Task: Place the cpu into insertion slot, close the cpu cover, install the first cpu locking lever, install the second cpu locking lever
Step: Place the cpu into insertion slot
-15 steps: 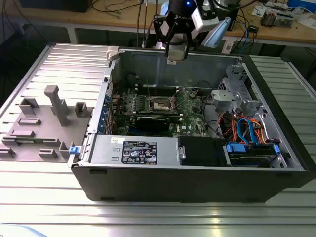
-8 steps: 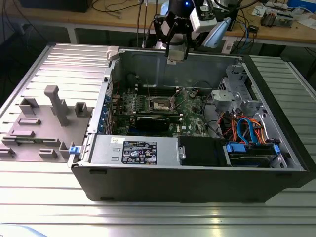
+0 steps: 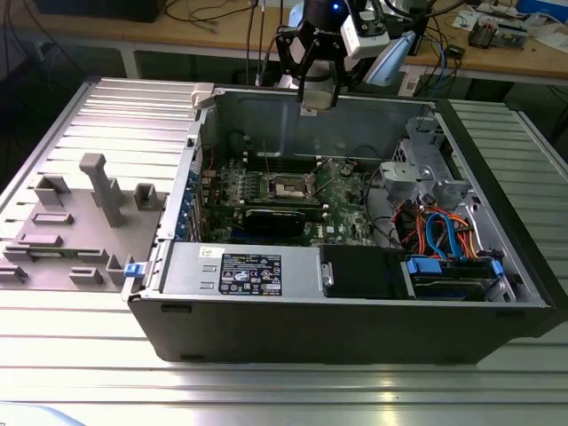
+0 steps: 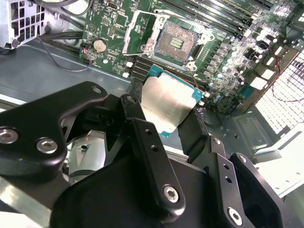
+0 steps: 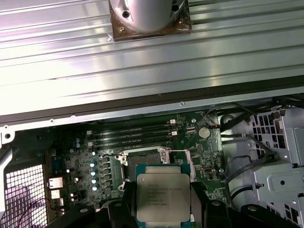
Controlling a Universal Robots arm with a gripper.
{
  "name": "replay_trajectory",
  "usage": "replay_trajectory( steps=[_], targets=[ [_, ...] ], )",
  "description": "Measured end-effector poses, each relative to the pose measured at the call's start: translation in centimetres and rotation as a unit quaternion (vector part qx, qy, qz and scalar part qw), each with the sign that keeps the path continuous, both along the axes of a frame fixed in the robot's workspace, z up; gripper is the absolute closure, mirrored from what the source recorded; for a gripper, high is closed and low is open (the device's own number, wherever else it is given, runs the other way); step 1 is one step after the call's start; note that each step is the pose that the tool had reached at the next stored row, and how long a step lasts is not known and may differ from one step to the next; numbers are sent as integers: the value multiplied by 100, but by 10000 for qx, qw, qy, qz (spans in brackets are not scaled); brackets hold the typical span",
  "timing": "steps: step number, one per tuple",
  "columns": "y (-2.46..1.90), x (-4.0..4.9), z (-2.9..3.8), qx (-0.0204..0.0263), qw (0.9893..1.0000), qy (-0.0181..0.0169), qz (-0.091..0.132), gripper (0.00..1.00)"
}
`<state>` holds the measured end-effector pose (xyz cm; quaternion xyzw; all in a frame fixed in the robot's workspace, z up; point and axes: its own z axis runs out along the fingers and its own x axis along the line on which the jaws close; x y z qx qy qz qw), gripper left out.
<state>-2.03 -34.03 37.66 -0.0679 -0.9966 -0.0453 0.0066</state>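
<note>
Second wrist view: black fingers (image 4: 142,130) of the gripper (image 4: 166,114) pinch the pale silvery square cpu (image 4: 168,97), clear of the dark silver-rimmed square insertion slot (image 3: 291,186) at the exterior view's centre. Seating it well likely needs it level, corners matched.

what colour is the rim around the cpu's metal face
Teal-green, on the cpu, clearest in the second wrist view.

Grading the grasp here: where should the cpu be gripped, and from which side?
By two opposite thin edges, pinched side to side, as the claw holds it now. The cpu is a flat square plate, so only its edges give the claw parallel faces. Coming from over the metal face seems best, since that leaves the underside free to meet the slot.
</note>
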Motion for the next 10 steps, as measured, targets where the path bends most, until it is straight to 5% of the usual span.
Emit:
replay_trajectory(
  steps=[10],
  targets=[
    [0,0,0,0,10000,0,-36,46]
  ],
)
